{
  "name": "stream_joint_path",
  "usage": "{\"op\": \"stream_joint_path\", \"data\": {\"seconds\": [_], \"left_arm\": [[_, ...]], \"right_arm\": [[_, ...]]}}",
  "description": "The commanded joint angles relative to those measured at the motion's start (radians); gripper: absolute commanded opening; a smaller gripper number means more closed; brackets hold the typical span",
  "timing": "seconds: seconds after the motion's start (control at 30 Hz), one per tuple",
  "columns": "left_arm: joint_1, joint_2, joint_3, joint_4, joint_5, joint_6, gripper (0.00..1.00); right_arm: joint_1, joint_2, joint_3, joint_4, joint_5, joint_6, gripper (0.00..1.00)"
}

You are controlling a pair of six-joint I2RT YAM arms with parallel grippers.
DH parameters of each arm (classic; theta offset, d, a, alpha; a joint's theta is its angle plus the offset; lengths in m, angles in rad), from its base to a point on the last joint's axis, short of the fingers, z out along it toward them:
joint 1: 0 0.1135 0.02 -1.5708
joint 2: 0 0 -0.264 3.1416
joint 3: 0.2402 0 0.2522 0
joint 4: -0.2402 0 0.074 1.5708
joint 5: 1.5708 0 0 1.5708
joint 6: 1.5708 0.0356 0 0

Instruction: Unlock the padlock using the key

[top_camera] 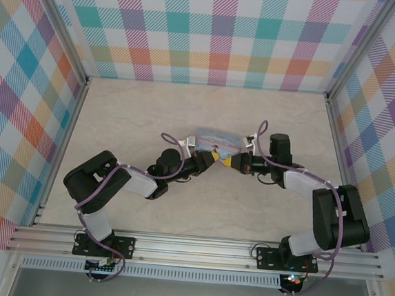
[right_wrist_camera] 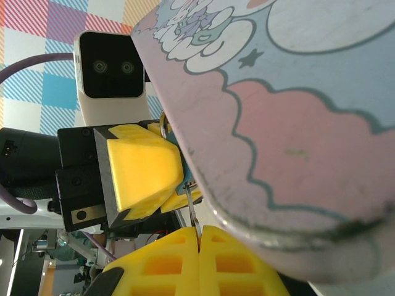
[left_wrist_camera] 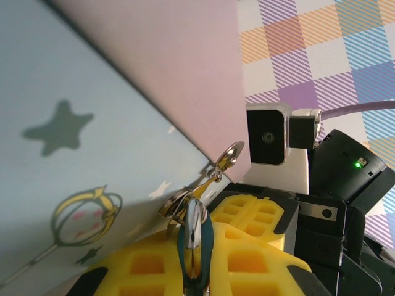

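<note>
Scene: two robot arms meet at the front edge of a pale blue cartoon tin (top_camera: 216,137) in the middle of the table (top_camera: 139,108).
Left gripper (left_wrist_camera: 194,271): yellow fingers nearly closed, pinching the padlock (left_wrist_camera: 192,237), whose shackle hooks through rings at the tin's clasp.
Right gripper (right_wrist_camera: 199,259): fingers fully closed on a thin metal sliver, apparently the key (right_wrist_camera: 192,213), pointing up toward the lock.
Step in hand: likely bringing key to keyhole.
Next move: fine alignment, then insertion and a turn; the keyhole itself is hidden.
</note>
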Motion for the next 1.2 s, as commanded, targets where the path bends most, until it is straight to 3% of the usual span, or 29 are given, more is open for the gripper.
{"op": "stream_joint_path", "data": {"seconds": [0.0, 0.73, 1.17], "left_arm": [[-0.021, -0.001, -0.013, 0.120, -0.027, -0.021, 0.00], [-0.023, 0.001, -0.015, 0.137, -0.079, -0.070, 0.00], [-0.027, 0.015, -0.024, 0.134, -0.080, -0.066, 0.00]], "right_arm": [[-0.009, -0.035, -0.021, 0.072, 0.001, 0.019, 0.00], [0.036, 0.054, 0.009, 0.022, 0.027, 0.021, 0.00], [0.042, 0.057, 0.004, 0.146, 0.008, 0.095, 0.00]]}}
